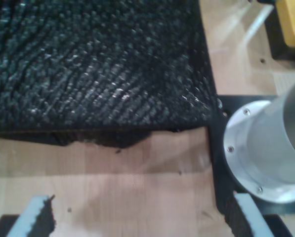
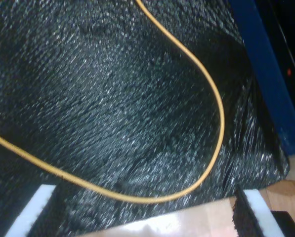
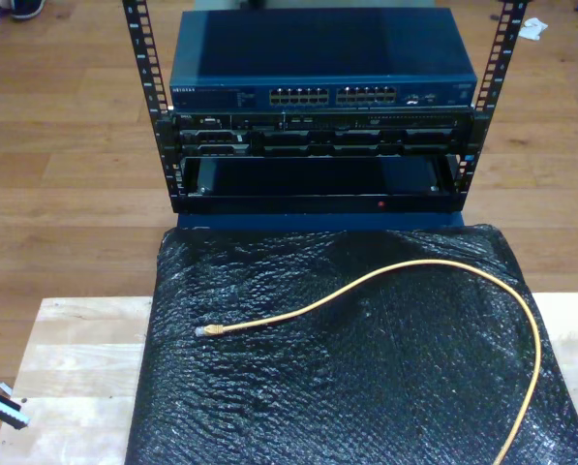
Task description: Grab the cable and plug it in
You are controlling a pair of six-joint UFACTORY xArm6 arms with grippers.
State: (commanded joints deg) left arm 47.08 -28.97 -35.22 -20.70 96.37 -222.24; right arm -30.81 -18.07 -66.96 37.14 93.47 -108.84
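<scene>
From the exterior view's left: bare bench (image 3: pixel 76 358), then the black mat (image 3: pixel 366 407). The cable (image 3: pixel 385 276) lies loose on it, its plug (image 3: pixel 203 331) toward the exterior view's left and its loop sweeping right; the switch (image 3: pixel 322 63) sits behind. My first hand (image 1: pixel 140 217) hangs wide over wood at the mat's edge, empty. My second hand (image 2: pixel 140 210) hangs wide over the loop, empty. The plug looks clear and tiny, I think; grabbing mid-loop would leave it dangling, unaimed at any port.
</scene>
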